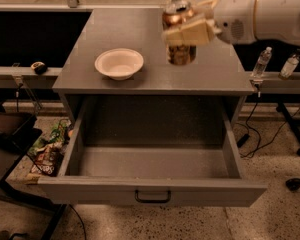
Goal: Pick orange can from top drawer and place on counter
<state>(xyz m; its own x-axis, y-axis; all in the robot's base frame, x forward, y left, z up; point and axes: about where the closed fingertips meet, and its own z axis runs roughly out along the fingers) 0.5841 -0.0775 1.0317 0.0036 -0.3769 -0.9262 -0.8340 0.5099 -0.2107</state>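
Observation:
The orange can (180, 54) is upright in my gripper (190, 26), held in the air above the open drawer, right of its middle. The gripper's tan fingers (189, 33) are shut around the can's upper half; the silver top shows above them. My white arm reaches in from the upper right. The top drawer (152, 156) is pulled fully open below the counter, its speckled grey interior showing nothing inside. Its black handle (152, 197) sits centred on the front panel.
A white bowl (119, 63) sits on the counter, left of the can. Two clear bottles (261, 64) stand on a ledge to the right. Cables and a stand leg (290, 129) lie on the floor at right; clutter (47, 151) lies at left.

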